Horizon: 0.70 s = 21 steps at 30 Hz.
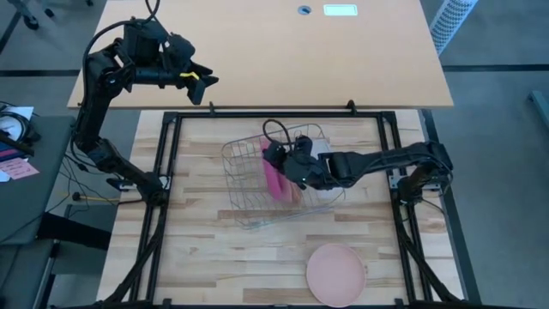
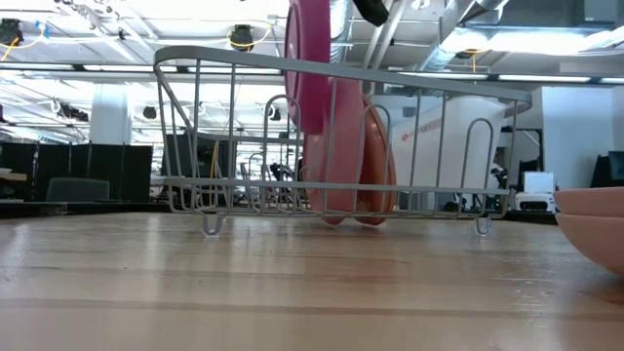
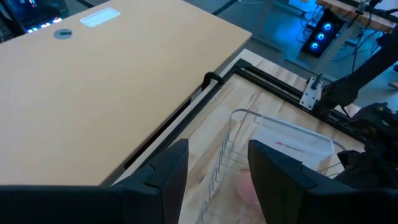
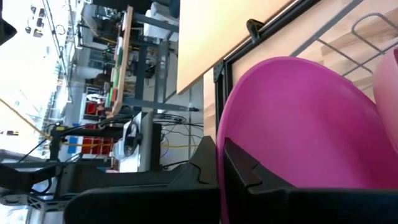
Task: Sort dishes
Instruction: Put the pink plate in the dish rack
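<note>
High view: right hand (image 1: 276, 165) pinches magenta plate (image 1: 274, 180) over wire rack (image 1: 244, 184), left hand (image 1: 208, 82) parted, empty.

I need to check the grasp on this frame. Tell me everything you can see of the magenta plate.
The magenta plate is round, smooth and plastic-looking, bright and unmarked. It is held on edge, upright, above the wire rack's floor, its top rim rising above the rack's top rail. The right gripper is shut on its rim from above. Salmon-orange plates stand close beside it; whether they touch is unclear.

No text, label or number can be read in any view.
</note>
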Tool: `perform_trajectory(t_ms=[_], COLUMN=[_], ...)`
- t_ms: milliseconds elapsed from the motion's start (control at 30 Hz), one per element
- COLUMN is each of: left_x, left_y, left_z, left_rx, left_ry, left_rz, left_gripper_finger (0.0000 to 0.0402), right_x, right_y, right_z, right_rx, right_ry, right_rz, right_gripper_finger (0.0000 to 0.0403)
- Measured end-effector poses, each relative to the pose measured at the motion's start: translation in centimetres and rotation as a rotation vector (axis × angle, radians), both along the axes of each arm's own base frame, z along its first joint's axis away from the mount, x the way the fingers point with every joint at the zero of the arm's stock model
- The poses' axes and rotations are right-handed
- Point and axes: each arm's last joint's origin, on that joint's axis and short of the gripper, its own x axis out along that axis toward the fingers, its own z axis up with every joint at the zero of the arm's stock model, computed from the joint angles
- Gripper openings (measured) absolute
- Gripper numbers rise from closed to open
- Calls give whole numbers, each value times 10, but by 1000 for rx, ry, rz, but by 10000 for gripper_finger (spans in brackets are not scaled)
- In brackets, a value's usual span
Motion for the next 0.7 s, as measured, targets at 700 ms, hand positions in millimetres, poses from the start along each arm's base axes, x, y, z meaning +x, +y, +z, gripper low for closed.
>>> perform_trajectory(t_ms=[700], left_x=[-1], left_y=[0], left_z=[-1], left_rx=[-8], left_ry=[13], left_rz=[0], left_gripper_finger=[162], right_x=[23], right_y=[-4], right_z=[-27], right_rx=[35], right_ry=[3], right_rz=[7], right_gripper_finger=[0])
